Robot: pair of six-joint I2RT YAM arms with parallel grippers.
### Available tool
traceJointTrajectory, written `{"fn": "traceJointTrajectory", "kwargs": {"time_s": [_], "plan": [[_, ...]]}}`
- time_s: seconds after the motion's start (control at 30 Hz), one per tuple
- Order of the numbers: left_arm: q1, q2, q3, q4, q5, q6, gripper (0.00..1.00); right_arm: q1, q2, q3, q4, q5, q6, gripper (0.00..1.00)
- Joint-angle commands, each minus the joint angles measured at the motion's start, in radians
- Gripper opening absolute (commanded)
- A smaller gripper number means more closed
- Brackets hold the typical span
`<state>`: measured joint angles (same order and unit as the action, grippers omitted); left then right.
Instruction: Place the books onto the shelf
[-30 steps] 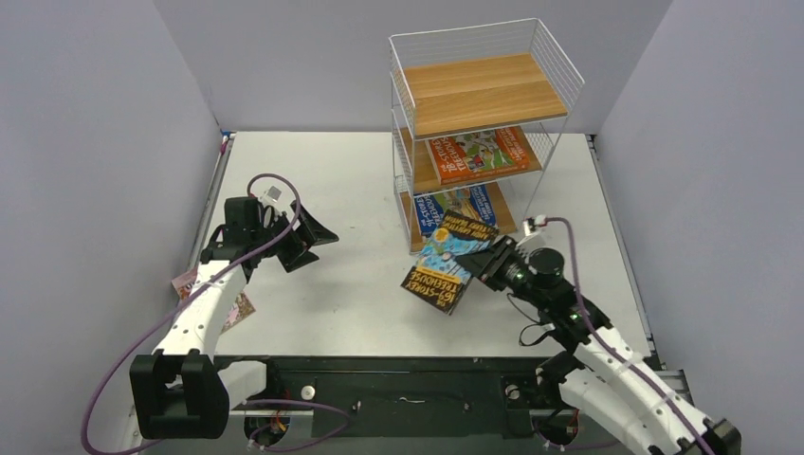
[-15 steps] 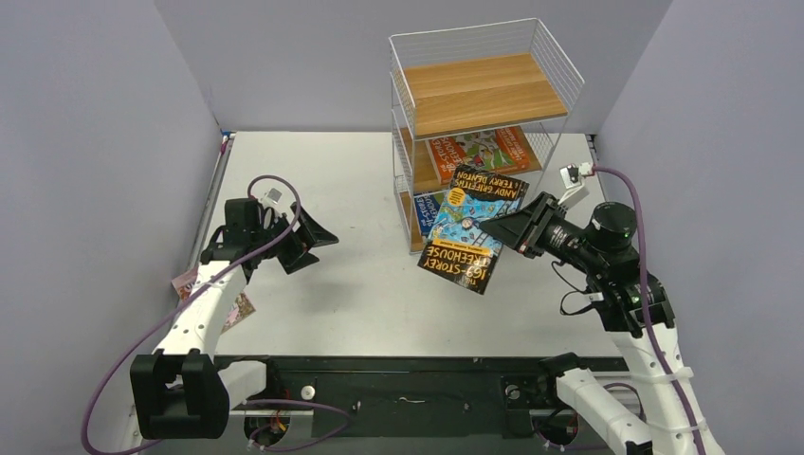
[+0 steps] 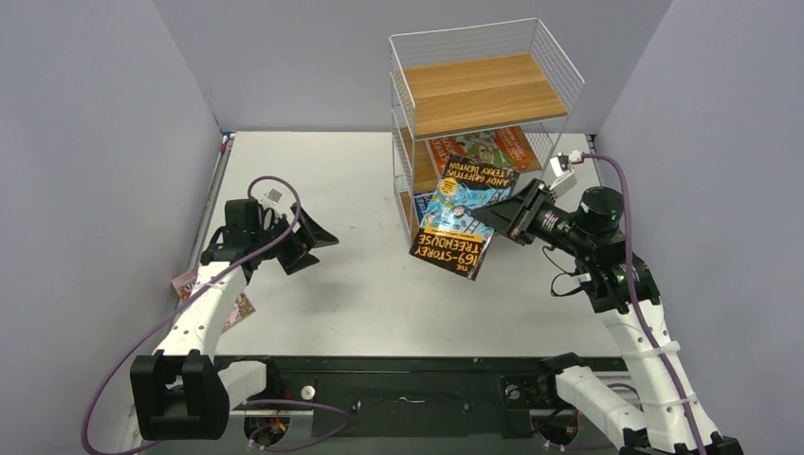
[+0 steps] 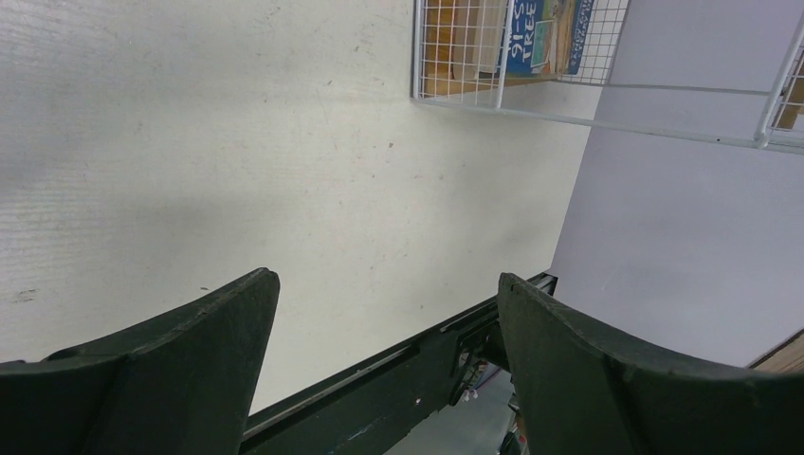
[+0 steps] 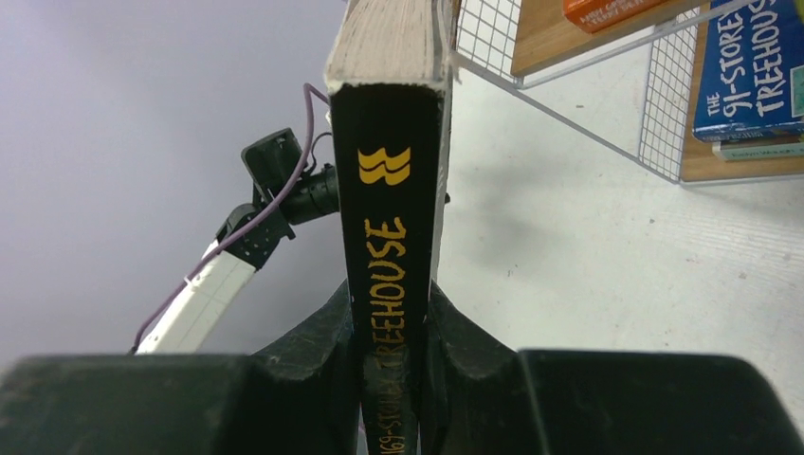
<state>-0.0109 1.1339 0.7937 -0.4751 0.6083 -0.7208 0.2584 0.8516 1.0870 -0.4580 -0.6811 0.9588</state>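
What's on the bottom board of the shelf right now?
A blue book lies flat on the shelf's bottom board. From above, the dark book held by the right hand covers most of that board, so whatever else lies there is hidden.

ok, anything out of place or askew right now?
A pink book lies at the left edge of the table, partly hidden under the left arm, far from the shelf. The dark book clamped in the right gripper hangs tilted before the shelf; that looks like mid-carry, not a fault.
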Motion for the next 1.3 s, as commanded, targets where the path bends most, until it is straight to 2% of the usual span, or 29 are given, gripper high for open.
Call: {"fn": "traceJointTrajectory", "kwargs": {"time_s": [0.0, 0.6, 0.97, 1.27], "plan": [[0.006, -0.016, 0.003, 0.029, 0.023, 0.002, 0.83, -0.019, -0.008, -0.019, 0.216, 0.005, 0.104, 0.0], [0.006, -0.021, 0.006, 0.011, 0.015, 0.015, 0.83, -0.107, 0.109, -0.107, 0.551, 0.245, 0.465, 0.0], [0.006, -0.027, 0.002, 0.012, 0.015, 0.016, 0.83, -0.104, 0.164, -0.075, 0.558, 0.476, 0.459, 0.0], [0.006, -0.033, 0.002, 0.006, 0.009, 0.018, 0.83, -0.084, 0.292, -0.007, 0.588, 0.561, 0.473, 0.0]]}}
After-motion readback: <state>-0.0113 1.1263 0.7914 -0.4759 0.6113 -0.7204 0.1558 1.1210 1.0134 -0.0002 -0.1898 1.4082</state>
